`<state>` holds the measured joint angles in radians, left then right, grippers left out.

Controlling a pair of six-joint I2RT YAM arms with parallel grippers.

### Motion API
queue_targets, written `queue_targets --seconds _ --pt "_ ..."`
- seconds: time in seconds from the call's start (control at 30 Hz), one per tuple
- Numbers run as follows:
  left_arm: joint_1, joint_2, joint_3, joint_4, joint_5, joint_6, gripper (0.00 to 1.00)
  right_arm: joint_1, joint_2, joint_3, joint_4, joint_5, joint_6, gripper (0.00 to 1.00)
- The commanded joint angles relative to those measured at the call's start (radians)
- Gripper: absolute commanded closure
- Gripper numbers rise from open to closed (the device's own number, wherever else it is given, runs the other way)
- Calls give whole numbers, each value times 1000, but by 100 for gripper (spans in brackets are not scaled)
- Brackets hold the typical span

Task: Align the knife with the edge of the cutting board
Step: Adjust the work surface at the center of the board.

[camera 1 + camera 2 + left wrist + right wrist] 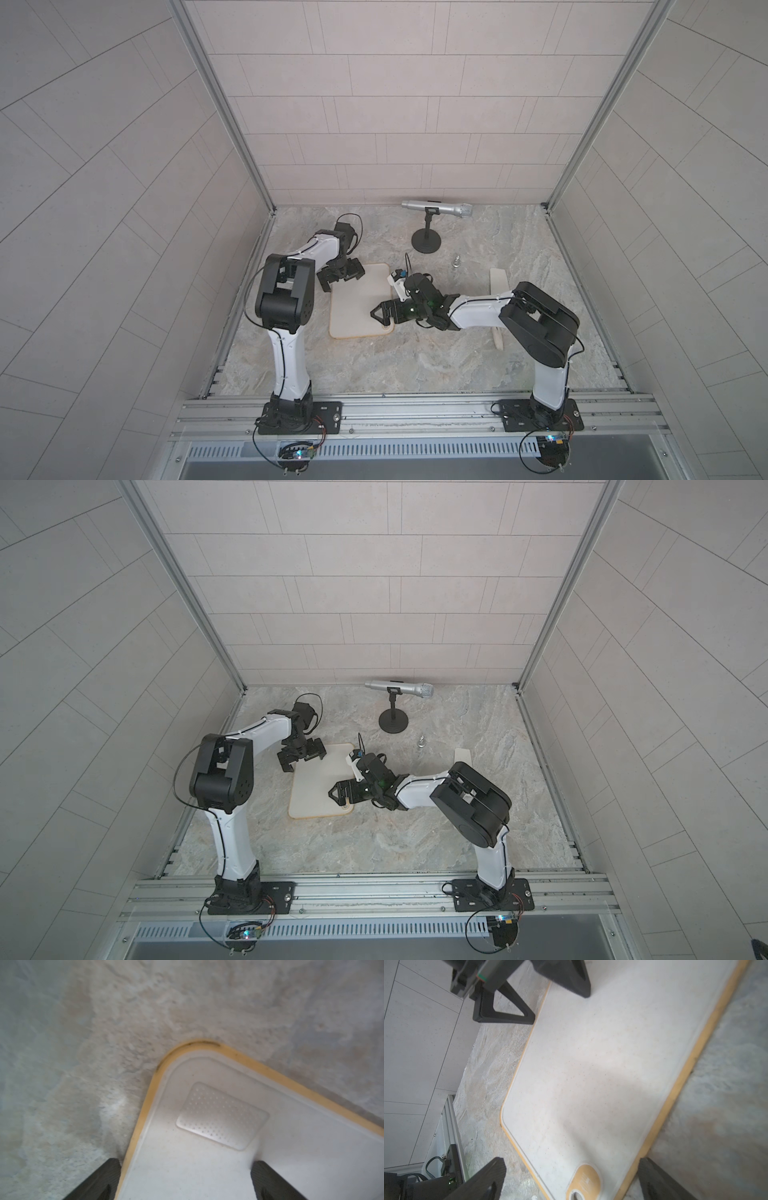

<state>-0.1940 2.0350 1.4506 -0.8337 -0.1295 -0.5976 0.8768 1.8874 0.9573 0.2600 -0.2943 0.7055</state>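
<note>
Right arm (536, 322), elbow uppermost, reaches over board (357, 299) on surface (415, 365). Its elbow hides most of knife (498, 277); only the blade end and handle tip (500, 340) show. Knife lies well apart from board, roughly parallel to its right edge.

Both grippers are empty, jaws spread wide. Left gripper (340, 278) straddles board's far left corner. Right gripper (376, 313) is at the holed near corner.

Judgement: knife not yet aligned. Right should back off, take the handle and slide knife sideways flush to the edge, keeping it parallel. Left could steady board.

Unclear: whether left fingers press board; knife's middle. Small metal item (456, 261) near microphone (436, 209) unidentifiable.
</note>
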Motion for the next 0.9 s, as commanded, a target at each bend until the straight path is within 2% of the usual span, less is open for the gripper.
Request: queue_targets --seconds 0.0,0.27,0.47,0.67,0.87 --pt "-78 19 26 -30 137 -14 0 53 6 -60 -65 -5 56 0" --pt "-191 5 -17 47 181 -46 0 96 -90 -158 -10 64 142 0" --pt "-210 -55 -93 122 217 -75 0 117 -161 -200 -3 108 158 0" --pt "-209 -232 -176 167 209 -74 0 119 -242 -218 -38 132 140 0" --pt "-205 -481 -363 267 142 -97 0 111 -327 -177 -163 67 -17 0"
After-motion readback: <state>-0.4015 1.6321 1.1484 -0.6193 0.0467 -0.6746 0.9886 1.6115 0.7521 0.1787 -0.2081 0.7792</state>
